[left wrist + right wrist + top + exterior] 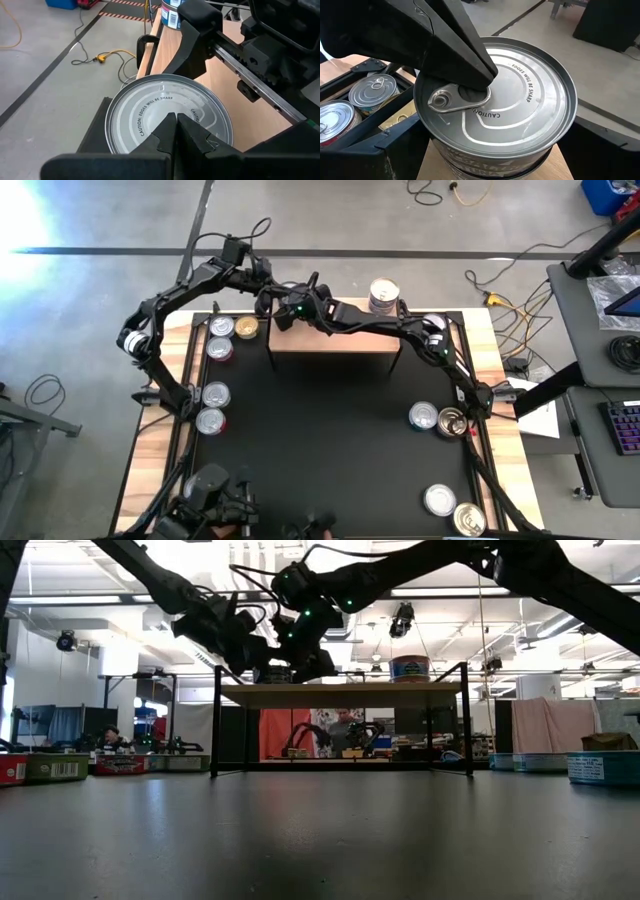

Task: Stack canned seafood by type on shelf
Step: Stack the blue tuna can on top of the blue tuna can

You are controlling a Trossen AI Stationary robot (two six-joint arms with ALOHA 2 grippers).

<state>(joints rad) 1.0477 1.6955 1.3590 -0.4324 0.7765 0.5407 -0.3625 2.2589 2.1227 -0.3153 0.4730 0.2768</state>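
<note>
The shelf (335, 345) stands at the mat's far middle, wood top on black legs (216, 730). At its far left corner a silver-topped can (165, 107) sits on another can (485, 167). My right gripper (287, 306) has a finger on each side of the top can. My left gripper (176, 122), shut, comes from the left and has its tips on the lid. A blue-labelled can stack (384, 295) stands at the shelf's far right. My left gripper rests its shut fingertips (472, 75) on the top can's lid, just beside the pull tab (445, 100), slanting down from the table's left. My right gripper holds the top can's side wall between its two fingers (197, 45), coming nearly level from the right. The can stays upright on the lower can.
Loose cans lie on the mat left of the shelf (221, 327) (215, 393) and along the right side (424, 416) (440, 499). The black mat's middle (320, 440) is bare. Both arms cross above the shelf's far edge.
</note>
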